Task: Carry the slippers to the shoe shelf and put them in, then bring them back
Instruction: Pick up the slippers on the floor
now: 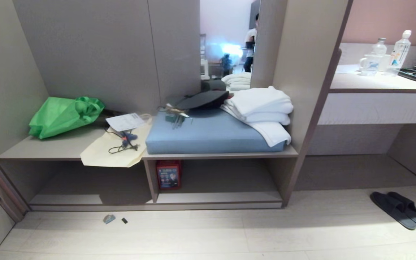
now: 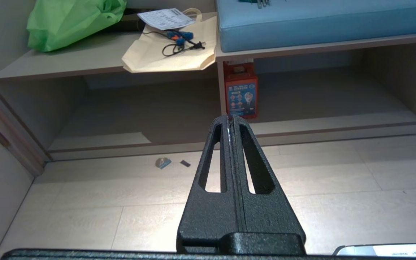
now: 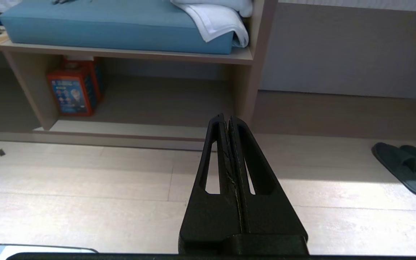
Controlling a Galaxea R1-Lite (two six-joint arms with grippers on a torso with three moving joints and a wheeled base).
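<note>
Slippers lie as a pair on the pale floor, at about 4 o'clock in the head view, side by side and touching along their inner edges. Long axes run parallel, from 10 o'clock to 4 o'clock; the wide dark straps sit toward the upper-left ends, and the grey-blue sole ends lie toward the lower right. They rest well apart from the shoe shelf, out in front of the open space under the table. The shoe shelf is the low cubby at 6 o'clock of the taupe unit, split by a vertical divider; a red box stands just beside the divider in the right compartment. Above it a blue cushion carries folded white towels; a green bag and a cream tote lie to the left. Head view shows neither arm. The left wrist view alone shows the left tool, fingers pressed together, holding nothing, aimed toward the red box; no slippers in that view. The right wrist view alone shows the right tool, likewise closed and empty, with the slippers at 3 o'clock. Two small scraps lie on the floor before the left compartment.
</note>
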